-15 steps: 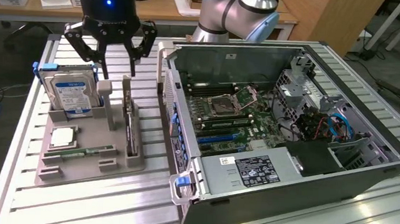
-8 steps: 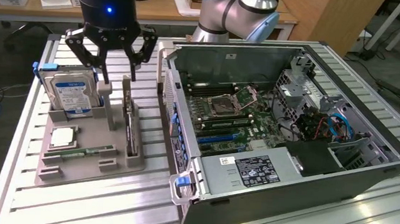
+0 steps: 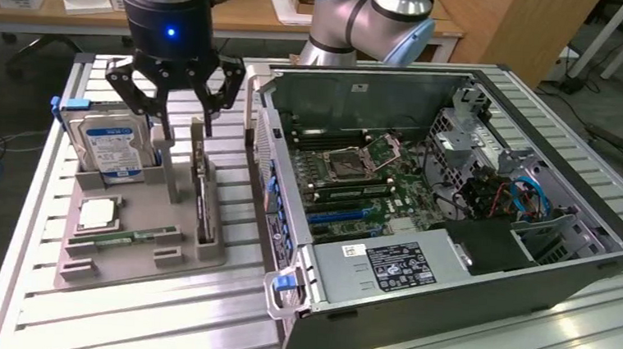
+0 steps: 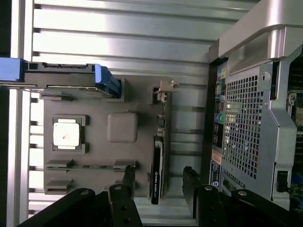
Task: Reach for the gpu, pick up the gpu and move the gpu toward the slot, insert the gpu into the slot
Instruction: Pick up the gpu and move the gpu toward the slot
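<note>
A: Item one, end effector (image 3: 181,120)?
B: Fingers spread, empty, poised above the grey holder (image 3: 142,245).
A: Item two, gpu (image 4: 156,165)?
B: Upright, edge-on in the holder's narrow groove, beneath the fingers. Step, by my judgement: reaching. A grasp calls for straddling that thin edge squarely.

**Lighting.** Even overhead room light, moderately bright, with soft shadows. Broad glare streaks lie on the ribbed metal desk (image 3: 570,328), on the far side of the computer case (image 3: 467,309) from the pincer (image 3: 180,122). The case interior lies in shade. A blue lamp (image 3: 170,30) glows on the body above the pincer. In the wrist view, desk slats ahead of the pincer wash out to white. The square chip (image 4: 66,133) is overexposed, and the fingers (image 4: 191,184) read as dark silhouettes.
</note>
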Action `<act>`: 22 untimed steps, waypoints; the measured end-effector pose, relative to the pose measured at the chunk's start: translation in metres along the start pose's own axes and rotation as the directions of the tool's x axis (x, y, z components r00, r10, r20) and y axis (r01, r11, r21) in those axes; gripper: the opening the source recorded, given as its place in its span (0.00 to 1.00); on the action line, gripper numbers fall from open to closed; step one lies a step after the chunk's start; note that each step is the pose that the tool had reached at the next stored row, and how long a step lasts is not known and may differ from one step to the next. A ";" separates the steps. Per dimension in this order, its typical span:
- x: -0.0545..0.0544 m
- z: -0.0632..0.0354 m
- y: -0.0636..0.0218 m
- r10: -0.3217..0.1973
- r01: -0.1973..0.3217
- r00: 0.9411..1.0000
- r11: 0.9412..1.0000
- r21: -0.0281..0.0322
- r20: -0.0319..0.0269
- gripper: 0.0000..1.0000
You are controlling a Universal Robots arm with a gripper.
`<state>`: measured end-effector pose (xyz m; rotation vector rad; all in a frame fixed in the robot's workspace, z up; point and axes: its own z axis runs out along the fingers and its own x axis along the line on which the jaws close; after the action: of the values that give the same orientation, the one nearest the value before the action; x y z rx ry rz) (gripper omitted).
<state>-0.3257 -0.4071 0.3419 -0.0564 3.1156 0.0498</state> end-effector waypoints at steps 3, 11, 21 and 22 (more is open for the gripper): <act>0.000 0.0054 -0.0005 0.003 -0.003 1.000 1.000 0.000 0.000 0.53; 0.000 0.0198 -0.0034 0.008 -0.008 1.000 1.000 0.000 0.000 0.53; 0.000 0.0380 -0.0064 0.011 -0.011 1.000 1.000 0.000 0.000 0.53; 0.000 0.0397 -0.0066 0.011 -0.011 1.000 1.000 0.000 0.000 0.53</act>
<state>-0.3249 -0.4124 0.3020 -0.0386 3.1158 0.0496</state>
